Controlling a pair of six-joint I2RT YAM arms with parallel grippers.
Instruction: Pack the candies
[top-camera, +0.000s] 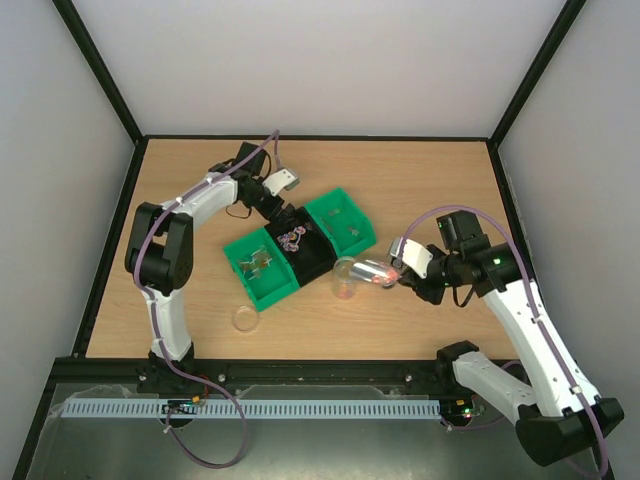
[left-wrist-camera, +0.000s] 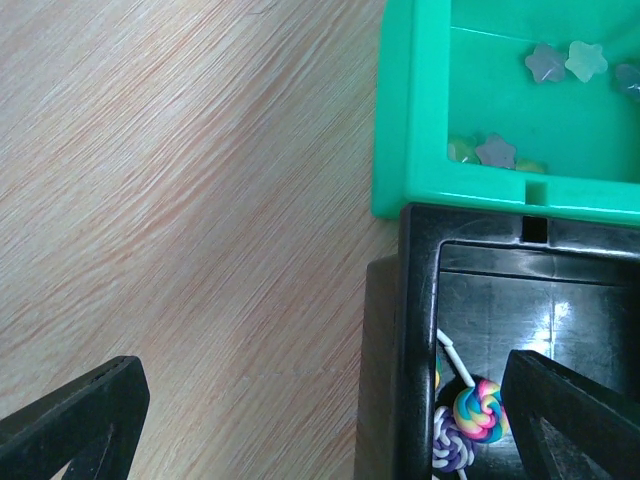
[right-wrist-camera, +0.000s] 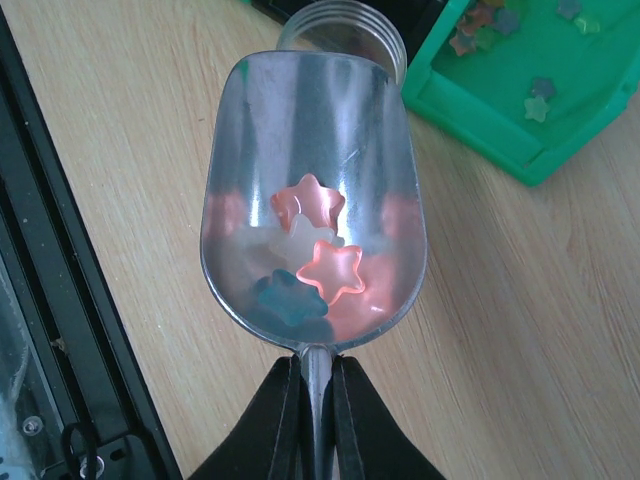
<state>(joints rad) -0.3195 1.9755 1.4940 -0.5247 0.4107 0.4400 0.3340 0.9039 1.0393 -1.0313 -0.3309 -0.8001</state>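
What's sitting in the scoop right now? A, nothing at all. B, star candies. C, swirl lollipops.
B: the scoop, clamped by its handle in the right gripper, carries a few star candies, pink, white and blue.

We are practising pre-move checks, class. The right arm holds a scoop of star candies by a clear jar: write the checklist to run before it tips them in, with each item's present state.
1. Right gripper shut on the metal scoop's handle: ok.
2. Star candies lying in the scoop's bowl: ok.
3. Clear jar upright and open, its lid aside on the table: ok.
4. Scoop's tip over the jar's mouth: cannot tell, it only overlaps the rim in the wrist view.
5. Left gripper open, over the black bin, away from the jar: ok.
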